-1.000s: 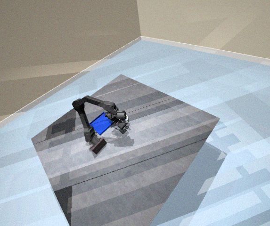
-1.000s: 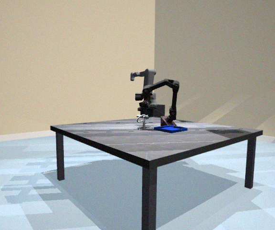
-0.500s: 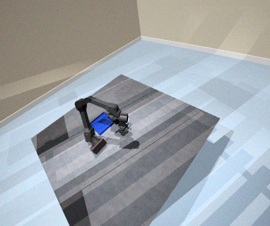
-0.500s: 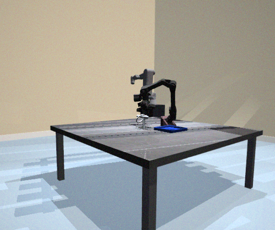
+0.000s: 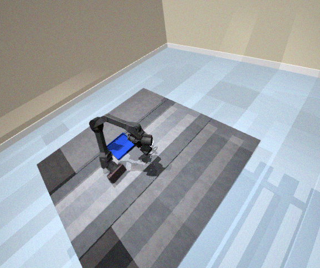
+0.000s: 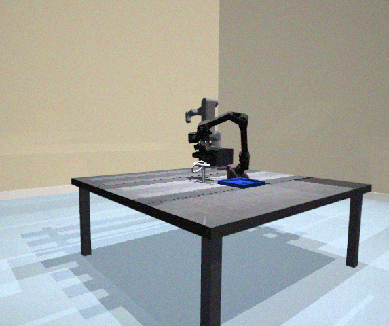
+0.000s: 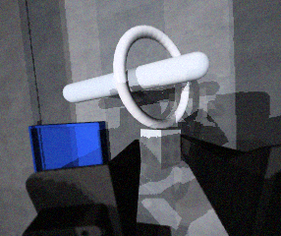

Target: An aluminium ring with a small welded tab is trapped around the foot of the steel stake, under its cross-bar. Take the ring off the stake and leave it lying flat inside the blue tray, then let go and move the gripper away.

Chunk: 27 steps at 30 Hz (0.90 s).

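Gripping small tab [image 7: 160, 147] of aluminium ring [image 5: 156, 148] [image 6: 192, 168] [image 7: 120, 64] in hand [image 5: 151, 152] [image 6: 201, 160] [image 7: 158, 142]. Tilted steeply, looped around cross-bar [image 6: 206, 164] [image 7: 175, 71] of steel stake [image 6: 203, 175], well above tabletop [image 5: 182, 173] [image 6: 215, 206]; outside nearby blue tray [image 5: 123, 147] [image 6: 239, 183] [image 7: 67, 147]. Grey, streaked with pale light bands and dark shadow; seamed by thin lines, carried on dark legs [image 6: 210, 280]. Below, pale-blue floor [image 5: 269, 100] [image 6: 117, 280], patched with shadow. Behind, beige walls [image 5: 67, 52] [image 6: 99, 87] meeting at corner, edged with pale skirting [image 5: 240, 57].
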Each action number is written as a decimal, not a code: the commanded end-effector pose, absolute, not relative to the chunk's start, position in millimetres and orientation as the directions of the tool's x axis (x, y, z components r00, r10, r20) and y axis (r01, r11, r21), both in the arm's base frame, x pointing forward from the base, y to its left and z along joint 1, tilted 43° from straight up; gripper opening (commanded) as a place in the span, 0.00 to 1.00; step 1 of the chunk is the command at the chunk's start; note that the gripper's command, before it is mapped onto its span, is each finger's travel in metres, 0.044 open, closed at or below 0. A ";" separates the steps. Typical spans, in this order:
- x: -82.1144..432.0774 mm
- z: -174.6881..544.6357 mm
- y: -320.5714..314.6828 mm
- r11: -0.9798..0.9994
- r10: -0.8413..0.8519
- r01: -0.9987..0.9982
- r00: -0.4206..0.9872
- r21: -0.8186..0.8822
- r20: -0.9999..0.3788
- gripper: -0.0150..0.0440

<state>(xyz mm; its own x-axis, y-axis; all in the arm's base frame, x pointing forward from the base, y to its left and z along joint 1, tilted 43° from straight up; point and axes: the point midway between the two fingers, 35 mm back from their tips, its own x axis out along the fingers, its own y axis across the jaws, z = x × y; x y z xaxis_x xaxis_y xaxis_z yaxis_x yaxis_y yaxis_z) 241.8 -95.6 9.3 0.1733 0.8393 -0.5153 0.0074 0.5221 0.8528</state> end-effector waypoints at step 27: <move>243.4 7.3 -115.7 0.528 0.836 0.000 0.176 0.849 -0.520 0.25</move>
<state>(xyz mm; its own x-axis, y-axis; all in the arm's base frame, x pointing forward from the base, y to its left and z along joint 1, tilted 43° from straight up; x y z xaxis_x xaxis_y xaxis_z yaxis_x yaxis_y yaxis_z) 242.5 -112.3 7.7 0.1743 0.8386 -0.5161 0.0079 0.5229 0.8524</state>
